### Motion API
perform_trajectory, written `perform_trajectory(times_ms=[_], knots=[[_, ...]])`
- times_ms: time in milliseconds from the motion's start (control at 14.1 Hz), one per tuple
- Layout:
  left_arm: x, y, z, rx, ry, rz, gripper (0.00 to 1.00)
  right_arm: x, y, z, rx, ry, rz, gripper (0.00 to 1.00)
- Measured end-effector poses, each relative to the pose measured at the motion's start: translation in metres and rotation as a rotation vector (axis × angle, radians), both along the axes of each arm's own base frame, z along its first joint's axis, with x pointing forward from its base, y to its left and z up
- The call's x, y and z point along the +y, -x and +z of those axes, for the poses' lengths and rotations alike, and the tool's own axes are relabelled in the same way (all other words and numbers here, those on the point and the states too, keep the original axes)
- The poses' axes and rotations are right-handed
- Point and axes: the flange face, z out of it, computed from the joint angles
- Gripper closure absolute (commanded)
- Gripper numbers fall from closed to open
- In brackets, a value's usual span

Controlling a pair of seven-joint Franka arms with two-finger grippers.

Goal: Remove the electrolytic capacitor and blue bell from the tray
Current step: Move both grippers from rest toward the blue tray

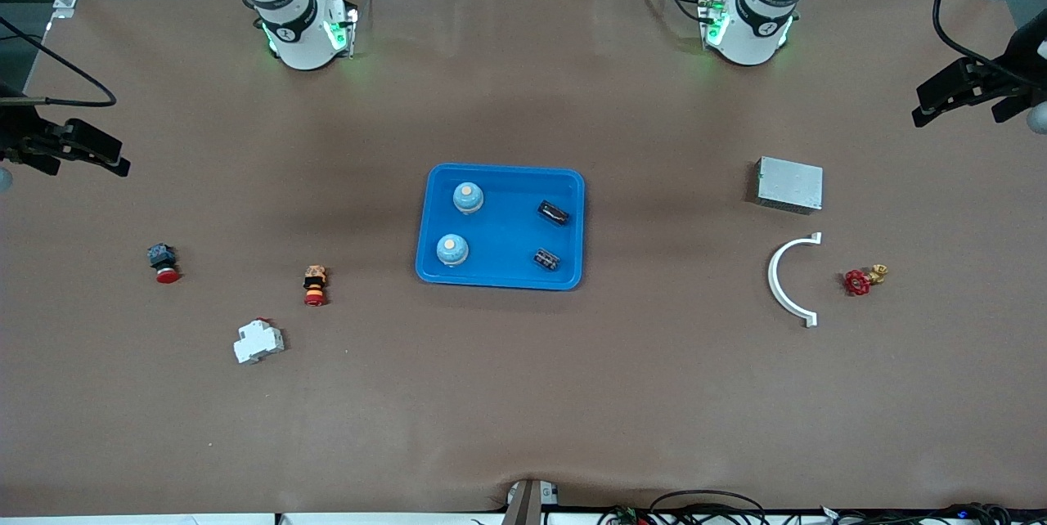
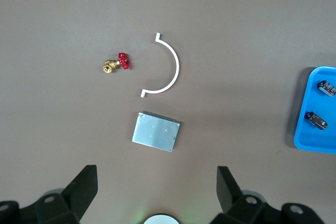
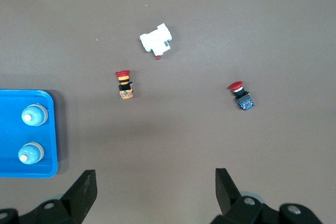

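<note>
A: Brown table (image 1: 523,394), what's at its centre?
B: A blue tray (image 1: 501,271): two bells (image 1: 468,198) at its nine o'clock side, two capacitors (image 1: 553,213) at three o'clock.
A: The grippers?
B: Left gripper (image 2: 157,190) and right gripper (image 3: 155,190) both hang with fingers spread, empty, over the table's ends.

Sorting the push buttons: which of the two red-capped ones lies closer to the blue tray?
The orange-bodied push button; the dark-bodied push button lies farther toward the right arm's end.

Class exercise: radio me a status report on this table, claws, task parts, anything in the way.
Left claw and right claw open, empty, parked at table ends. Two bells and two capacitors already in blue tray. Nothing obstructing.
</note>
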Motion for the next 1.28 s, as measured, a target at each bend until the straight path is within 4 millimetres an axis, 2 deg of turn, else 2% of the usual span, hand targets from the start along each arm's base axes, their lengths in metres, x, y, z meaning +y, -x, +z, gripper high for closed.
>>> perform_trajectory(times_ms=[426, 568, 710, 994, 1278], knots=[[0.000, 0.000, 0.000, 0.000, -0.018, -0.002, 0.00, 0.000, 0.000, 0.000, 0.000, 0.000, 0.001, 0.00], [-0.008, -0.003, -0.007, 0.013, -0.022, -0.017, 0.00, 0.000, 0.000, -0.001, 0.001, 0.000, 0.001, 0.00], [-0.026, -0.015, -0.030, 0.047, -0.028, -0.054, 0.00, 0.000, -0.001, -0.002, 0.004, -0.001, 0.001, 0.00], [-0.081, -0.046, -0.085, 0.074, -0.045, -0.096, 0.00, 0.007, -0.001, -0.003, 0.007, -0.002, 0.012, 0.00], [-0.109, -0.066, -0.116, 0.053, -0.017, -0.055, 0.00, 0.034, 0.000, -0.004, 0.022, -0.003, 0.040, 0.00]])
